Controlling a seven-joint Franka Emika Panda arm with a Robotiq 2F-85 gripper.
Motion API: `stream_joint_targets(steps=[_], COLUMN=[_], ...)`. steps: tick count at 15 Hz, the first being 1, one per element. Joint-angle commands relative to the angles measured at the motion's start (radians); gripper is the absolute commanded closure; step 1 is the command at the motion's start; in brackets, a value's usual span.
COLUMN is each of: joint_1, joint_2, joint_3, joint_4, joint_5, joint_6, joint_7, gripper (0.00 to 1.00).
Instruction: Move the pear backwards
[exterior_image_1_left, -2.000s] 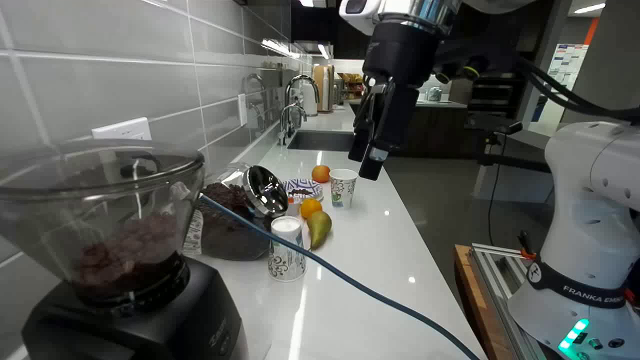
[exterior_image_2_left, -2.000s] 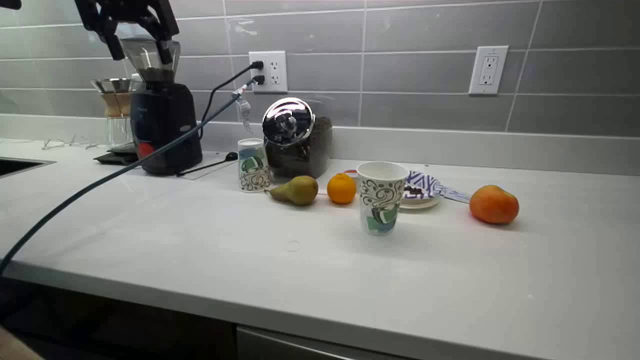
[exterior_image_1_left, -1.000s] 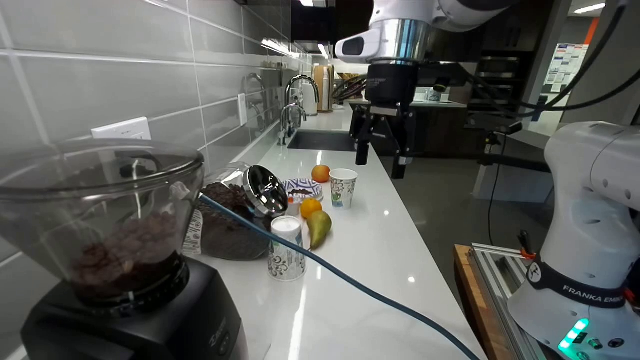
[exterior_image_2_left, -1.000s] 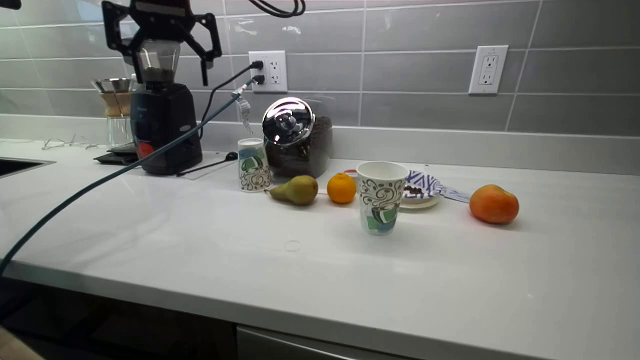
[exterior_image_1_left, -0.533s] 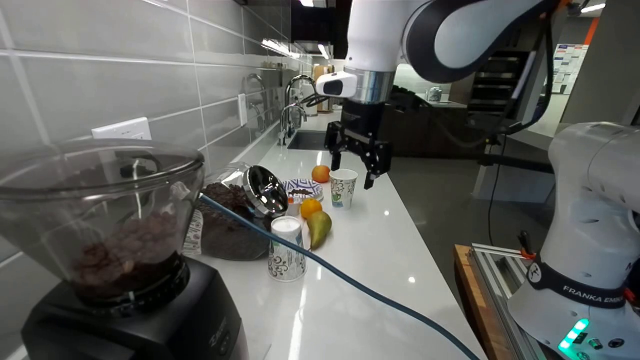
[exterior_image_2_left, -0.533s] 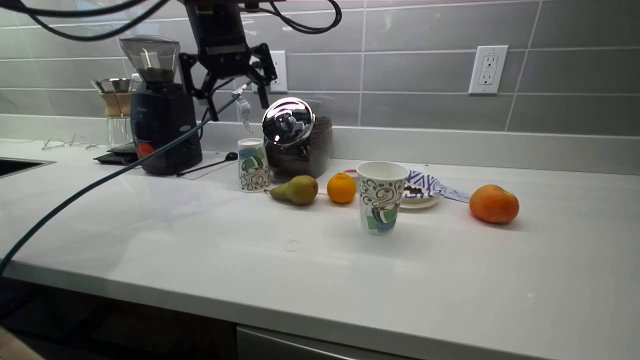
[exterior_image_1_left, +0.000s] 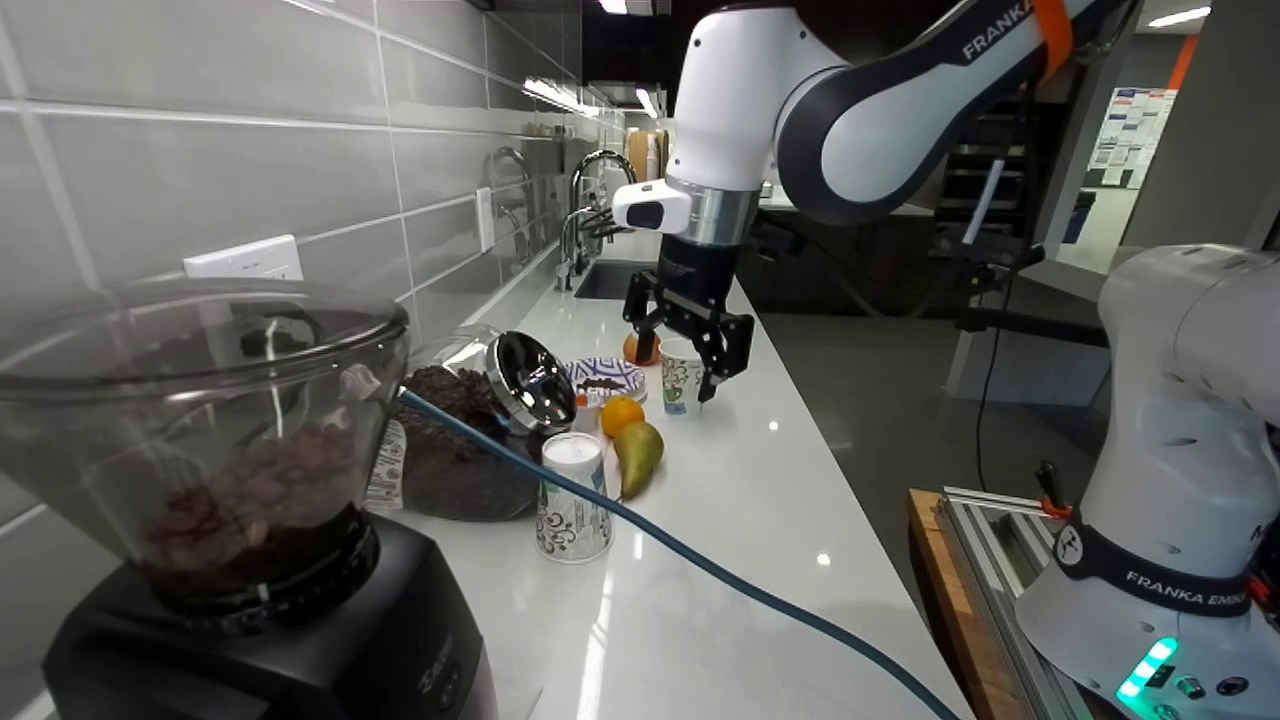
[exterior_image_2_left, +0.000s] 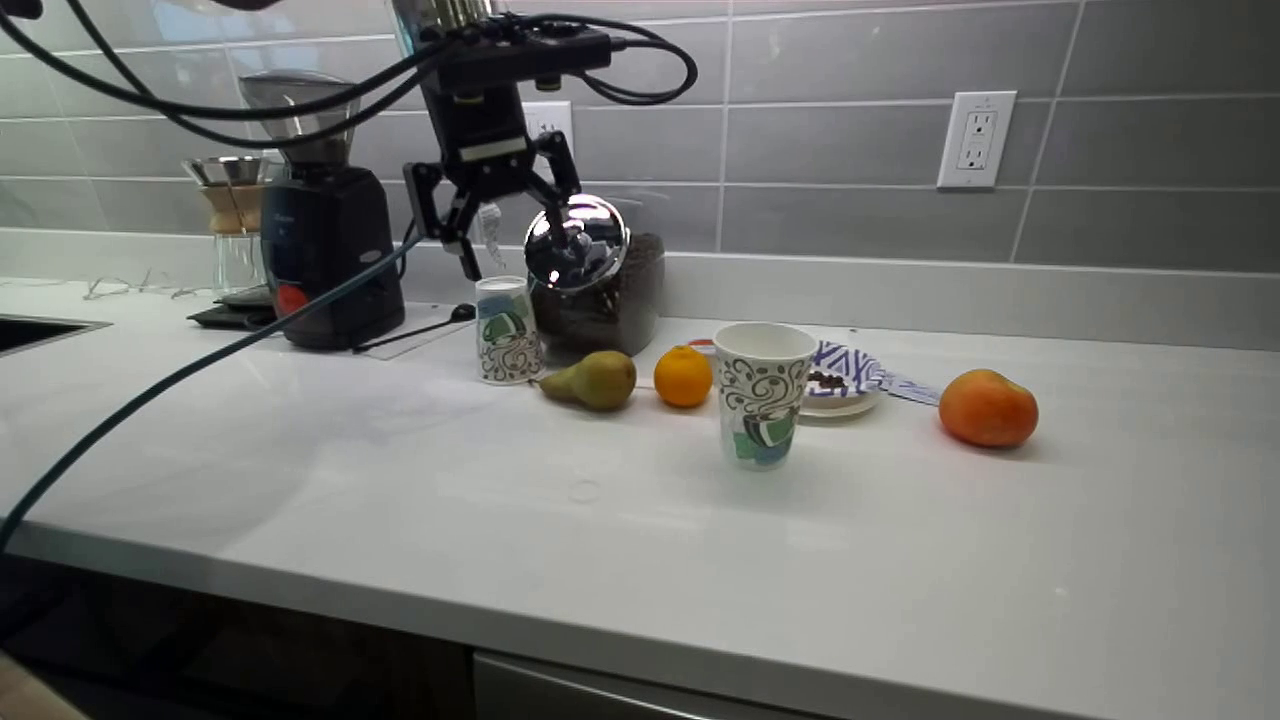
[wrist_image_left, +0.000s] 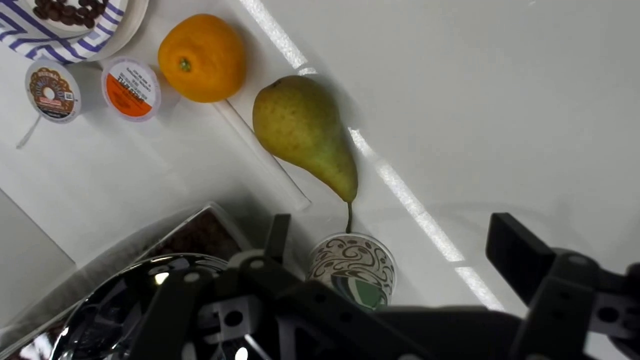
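The yellow-green pear lies on its side on the white counter, in both exterior views (exterior_image_1_left: 639, 455) (exterior_image_2_left: 595, 381) and in the wrist view (wrist_image_left: 307, 130). Its stem reaches to an upside-down paper cup (exterior_image_2_left: 508, 330), also in the wrist view (wrist_image_left: 352, 270). A small orange (exterior_image_2_left: 683, 377) sits by its wide end, also in the wrist view (wrist_image_left: 202, 57). My gripper (exterior_image_2_left: 514, 255) hangs above the counter, fingers pointing down, spread and empty, apart from the pear. In the wrist view my gripper (wrist_image_left: 393, 240) has its fingers either side of the cup's area, with the pear beyond the fingertips.
A jar with a shiny lid (exterior_image_2_left: 575, 245) stands against the wall behind the pear. An upright paper cup (exterior_image_2_left: 765, 400), a patterned plate (exterior_image_2_left: 850, 370) and a larger orange fruit (exterior_image_2_left: 988, 409) are farther along. A blue cable (exterior_image_1_left: 700, 560) crosses over the counter near the grinder (exterior_image_2_left: 325, 250).
My gripper has come down and turned so its fingers point downward. It has moved left toward the wall in an exterior view and right toward the pear in an exterior view. The pear is unmoved.
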Motion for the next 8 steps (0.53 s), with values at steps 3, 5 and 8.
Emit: stream_joint_targets(steps=[3,5,8], joint_1=[-0.003,-0.004,-0.008], joint_2=[0.064,0.093,0.137], joint_3=[0.033,0.040,0.041], joint_4=[-0.017,-0.026,-0.037], joint_5=[0.027,0.032,0.064], joint_6=[0.114,0.182,0.271], joint_7=[-0.073,-0.087,-0.101], gripper=[0.00,0.00,0.00])
